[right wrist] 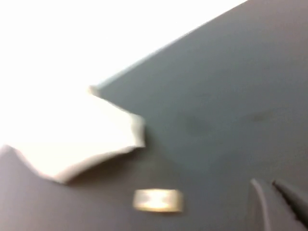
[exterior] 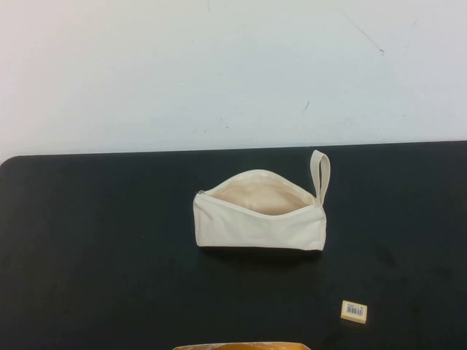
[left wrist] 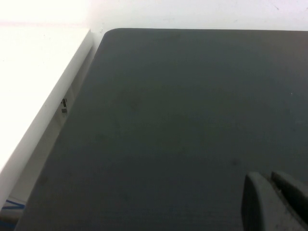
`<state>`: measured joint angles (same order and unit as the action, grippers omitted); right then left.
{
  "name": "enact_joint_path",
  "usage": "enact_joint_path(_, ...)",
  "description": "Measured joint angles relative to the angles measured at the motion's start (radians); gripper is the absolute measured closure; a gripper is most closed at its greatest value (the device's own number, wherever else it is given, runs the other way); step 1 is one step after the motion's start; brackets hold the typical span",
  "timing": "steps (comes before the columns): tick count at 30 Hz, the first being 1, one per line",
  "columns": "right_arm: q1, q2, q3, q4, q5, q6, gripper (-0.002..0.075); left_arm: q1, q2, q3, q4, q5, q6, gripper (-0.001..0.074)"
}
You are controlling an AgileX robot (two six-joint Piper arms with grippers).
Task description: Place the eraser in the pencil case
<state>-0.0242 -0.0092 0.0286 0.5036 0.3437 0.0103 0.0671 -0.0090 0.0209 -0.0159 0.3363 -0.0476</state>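
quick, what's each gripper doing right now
left gripper: shut, holding nothing, over bare table.
right gripper: shut, holding nothing, near the eraser.

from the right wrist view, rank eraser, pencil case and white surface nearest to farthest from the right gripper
1. eraser, on the table, nearest the right gripper.
2. pencil case, beyond the eraser.
3. white surface, past the table edge.
Left gripper sits over bare table.

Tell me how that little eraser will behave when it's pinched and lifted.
The eraser lies flat and blocky, so it probably won't roll. It looks tiny, likely light, and may skid on the smooth table if nudged.
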Motion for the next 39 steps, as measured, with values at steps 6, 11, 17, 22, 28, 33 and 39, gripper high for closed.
enact_joint_path(6, 0.0, 0.0, 0.0, 0.366, -0.01, -0.002, 0.0727, 0.0, 0.0, 0.0, 0.0, 0.0, 0.0, 0.0738)
enact_joint_path(11, 0.0, 0.0, 0.0, 0.365, -0.082, -0.126, 0.0727, 0.0, 0.0, 0.0, 0.0, 0.0, 0.0, 0.0738)
enact_joint_path(17, 0.0, 0.0, -0.014, 0.365, -0.104, -0.344, 0.0727, 0.0, 0.0, 0.0, 0.0, 0.0, 0.0, 0.0738)
enact_joint_path(22, 0.0, 0.051, -0.203, 0.32, 0.057, -0.646, 0.0727, 0.0, 0.0, 0.0, 0.0, 0.0, 0.0, 0.0738)
enact_joint_path(28, 0.0, 0.302, -0.513, 0.239, 0.231, -0.859, 0.0727, 0.0, 0.0, 0.0, 0.0, 0.0, 0.0, 0.0738)
enact_joint_path(33, 0.0, 0.542, -0.79, 0.195, 0.443, -1.003, 0.0727, 0.0, 0.0, 0.0, 0.0, 0.0, 0.0, 0.0738)
enact_joint_path(39, 0.0, 0.843, -1.045, 0.108, 0.708, -1.032, 0.0727, 0.0, 0.0, 0.0, 0.0, 0.0, 0.0, 0.0738)
